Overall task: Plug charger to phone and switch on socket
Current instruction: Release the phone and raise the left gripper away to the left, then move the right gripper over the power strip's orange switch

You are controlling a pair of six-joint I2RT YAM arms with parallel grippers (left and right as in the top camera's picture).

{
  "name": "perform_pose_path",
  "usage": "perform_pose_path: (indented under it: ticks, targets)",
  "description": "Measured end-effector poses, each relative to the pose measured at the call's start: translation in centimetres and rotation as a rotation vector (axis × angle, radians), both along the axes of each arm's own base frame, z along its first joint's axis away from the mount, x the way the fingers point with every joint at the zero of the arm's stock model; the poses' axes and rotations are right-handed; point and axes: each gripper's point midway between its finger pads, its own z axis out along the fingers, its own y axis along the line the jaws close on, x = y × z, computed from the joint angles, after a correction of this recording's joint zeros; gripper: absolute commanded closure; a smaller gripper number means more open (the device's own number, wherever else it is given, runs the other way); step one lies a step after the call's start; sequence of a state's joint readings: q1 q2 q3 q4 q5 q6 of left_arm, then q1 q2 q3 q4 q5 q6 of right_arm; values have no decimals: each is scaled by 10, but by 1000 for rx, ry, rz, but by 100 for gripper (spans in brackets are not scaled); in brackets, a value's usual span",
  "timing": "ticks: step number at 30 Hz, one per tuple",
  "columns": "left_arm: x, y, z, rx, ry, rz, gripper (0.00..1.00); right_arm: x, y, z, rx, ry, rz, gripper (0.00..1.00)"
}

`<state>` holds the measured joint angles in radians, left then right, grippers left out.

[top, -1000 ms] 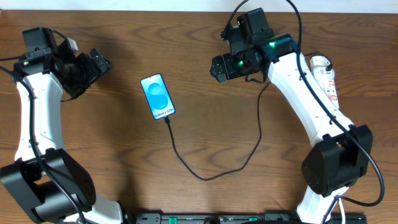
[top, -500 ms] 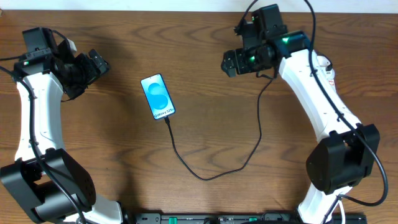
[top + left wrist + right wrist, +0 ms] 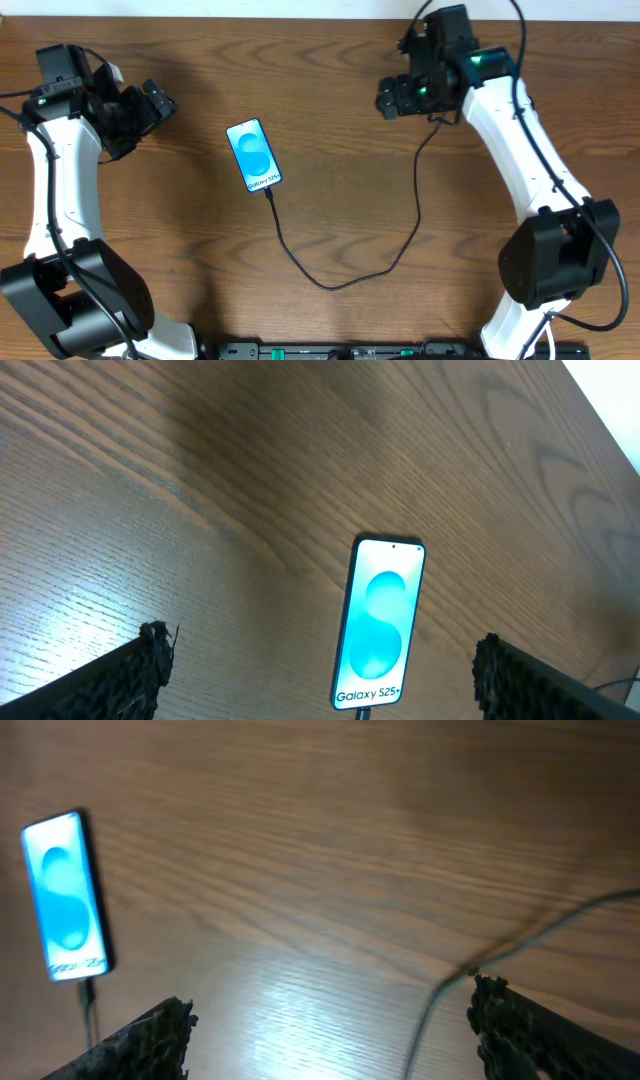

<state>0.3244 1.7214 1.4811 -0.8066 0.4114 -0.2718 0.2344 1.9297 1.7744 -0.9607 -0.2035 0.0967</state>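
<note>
As the right end effector travels toward the upper right of the overhead frame, it sits farther from the phone than in the two earlier views. Its fingers are spread wide with nothing between them. The phone lies left of centre on the table, unmoved. The charger runs from the phone's lower edge in the same loop through the lower middle of the frame, so the plugging step looks done. The arm appears headed for the socket, whose white end showed near the right edge a second ago. That spot is now covered by the right arm, and no view shows the switch. The left end effector stays at the upper left, fingers apart and empty. Counted: one phone, one charger, two end effectors, no socket in view.
</note>
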Motion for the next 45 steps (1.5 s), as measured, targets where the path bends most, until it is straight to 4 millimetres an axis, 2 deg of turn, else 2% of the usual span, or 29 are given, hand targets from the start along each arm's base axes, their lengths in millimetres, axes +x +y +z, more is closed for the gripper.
perform_pose_path:
  ticks: [5, 6, 11, 14, 16, 17, 21, 24, 30, 33, 38, 39, 41, 42, 45]
  targets:
    - [0, 0, 0, 0, 0, 0, 2, 8, -43, -2, -13, 14, -95, 13]
    - [0, 0, 0, 0, 0, 0, 2, 10, -58, -2, -15, 18, -127, 12]
    - [0, 0, 0, 0, 0, 0, 2, 12, -112, 15, -14, -12, -244, 12]
    - [0, 0, 0, 0, 0, 0, 2, 7, -122, 19, -14, -7, -265, 12]
    - [0, 0, 0, 0, 0, 0, 2, 7, -122, 19, -16, -6, -262, 11]
    - [0, 0, 0, 0, 0, 0, 2, 7, -121, 19, -16, -7, -260, 7]
    - [0, 0, 0, 0, 0, 0, 2, 7, -123, 19, -22, -8, -258, 7]
    - [0, 0, 0, 0, 0, 0, 2, 7, -128, 18, -31, -9, -270, 2]
    - [0, 0, 0, 0, 0, 0, 2, 7, -162, 18, -47, -9, -342, 1]
    - [0, 0, 0, 0, 0, 0, 2, 7, -185, 18, -69, -15, -394, 9]
    - [0, 0, 0, 0, 0, 0, 2, 1, -228, 18, -79, -10, -505, 55]
    - [0, 0, 0, 0, 0, 0, 2, 0, -235, 18, -79, -9, -524, 59]
    - [0, 0, 0, 0, 0, 0, 2, -2, -242, 18, -80, -7, -544, 58]
    - [0, 0, 0, 0, 0, 0, 2, -2, -245, 18, -82, -8, -549, 62]
    - [0, 0, 0, 0, 0, 0, 2, -3, -249, 18, -76, -6, -566, 62]
